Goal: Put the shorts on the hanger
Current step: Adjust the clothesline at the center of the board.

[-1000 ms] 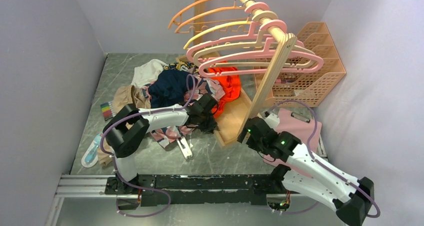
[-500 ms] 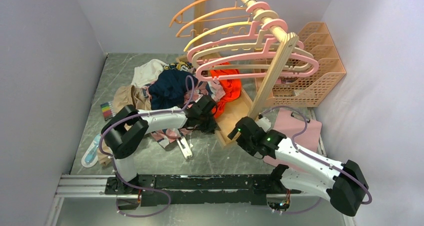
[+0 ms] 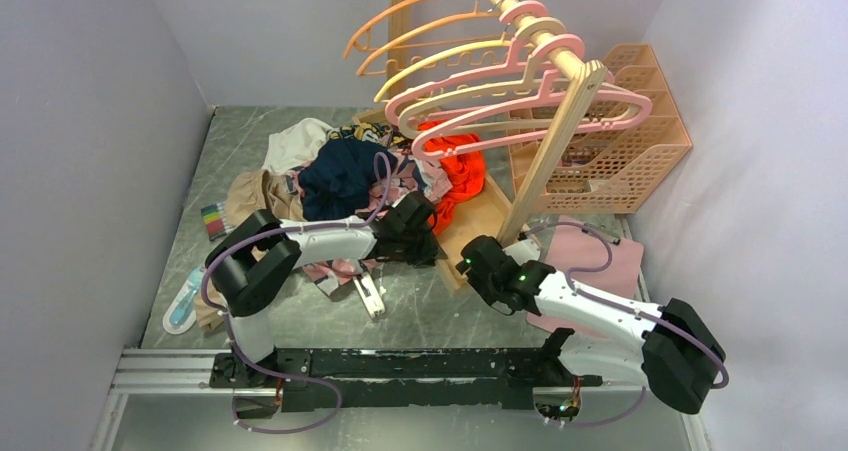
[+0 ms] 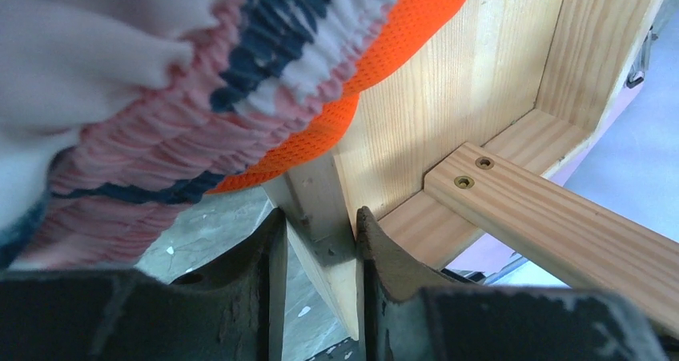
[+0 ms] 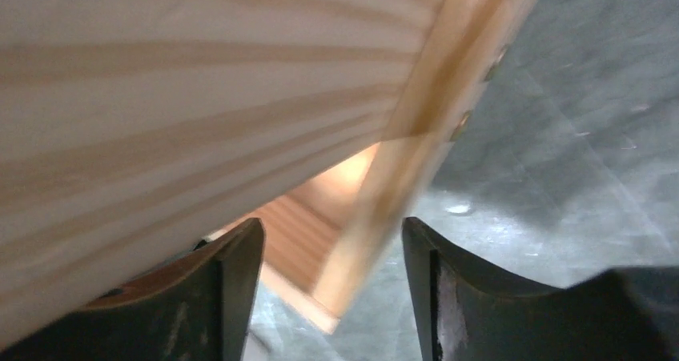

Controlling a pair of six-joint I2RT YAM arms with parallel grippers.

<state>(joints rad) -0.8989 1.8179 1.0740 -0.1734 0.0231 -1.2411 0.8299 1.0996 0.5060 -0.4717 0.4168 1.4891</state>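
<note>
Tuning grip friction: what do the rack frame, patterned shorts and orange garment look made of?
Rack frame: pale, bare-looking wood, visible grain, screwed joints. Shorts: soft, stretchy-looking fabric; gathered waistband, probably elastic. Orange garment: fine mesh, tiny holes show, likely synthetic.

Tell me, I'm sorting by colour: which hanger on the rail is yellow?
The yellow hanger, third from the far end: orange hangers behind it, pink hangers in front.

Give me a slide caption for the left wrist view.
Left gripper clamps the wooden rack base near the shorts.
</note>
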